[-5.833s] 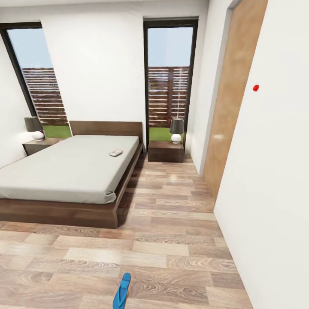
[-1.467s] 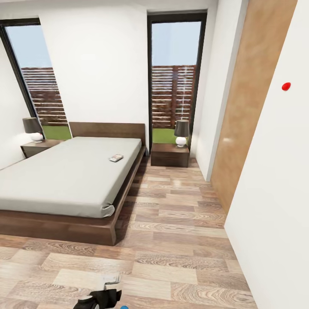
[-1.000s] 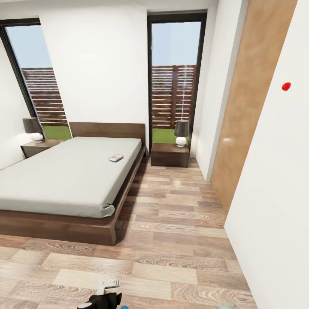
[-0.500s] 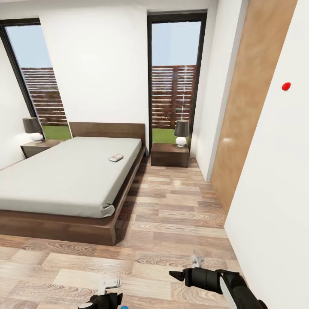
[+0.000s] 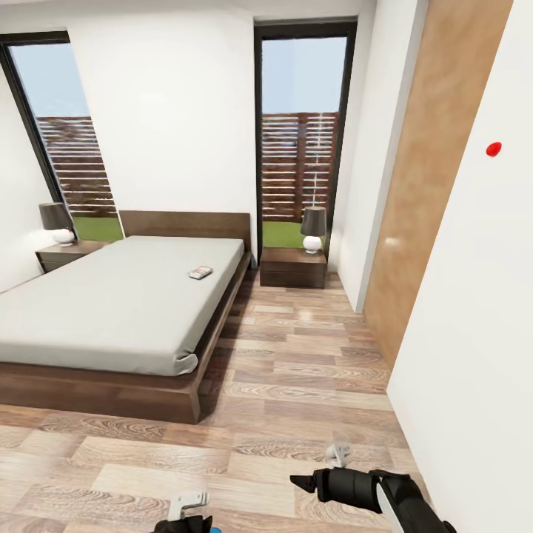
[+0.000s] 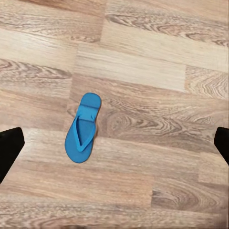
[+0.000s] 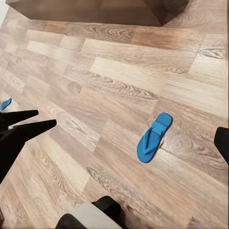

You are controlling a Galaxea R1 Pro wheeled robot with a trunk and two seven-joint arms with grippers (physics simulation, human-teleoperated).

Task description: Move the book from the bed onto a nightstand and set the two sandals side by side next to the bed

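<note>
We have one blue sandal lying flat on the wooden floor directly under our left gripper, whose dark fingers stand spread wide to either side of it, holding nothing. The right wrist view shows a blue sandal on the planks as well, with a sliver of blue at the frame edge that may be its partner; we cannot tell which sandal is which. Our right gripper reaches out over the near floor; its fingers look spread and empty.

The book still lies on the bed, toward its far right edge, well apart from us. The right nightstand stands beside the bed's head with a lamp on top; the left nightstand carries a second lamp. Neither holds the book.

We judge the sandal step to be in hand, at its start: nothing is grasped yet. The next move calls for lowering the left gripper squarely over the thin sole, closing on its edges, then carrying it to the floor alongside the bed.
</note>
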